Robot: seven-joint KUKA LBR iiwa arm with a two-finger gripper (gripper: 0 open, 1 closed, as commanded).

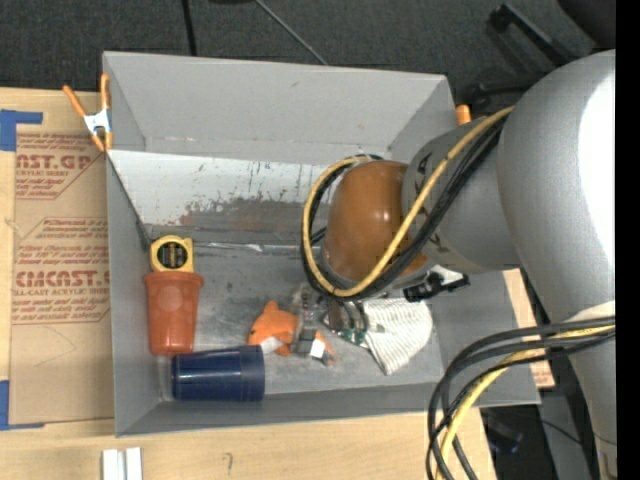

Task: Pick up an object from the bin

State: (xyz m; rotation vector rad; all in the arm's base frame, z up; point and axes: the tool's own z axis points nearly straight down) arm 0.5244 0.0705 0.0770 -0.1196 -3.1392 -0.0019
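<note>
My gripper [322, 320] is low over the bin floor, at the front middle, under the arm's wrist. Just left of it lies a small crumpled orange thing [271, 324] with a white bit at its lower edge; it looks to touch the gripper's left side. A white cloth [399, 334] lies bunched right beside the gripper on its right. Whether anything is held I cannot make out.
A dark blue cylinder [217, 375] lies on its side along the front wall at the left. An orange cup [172, 312] lies by the left wall, with a yellow tape measure [170, 255] just behind it. The arm covers the bin's right part.
</note>
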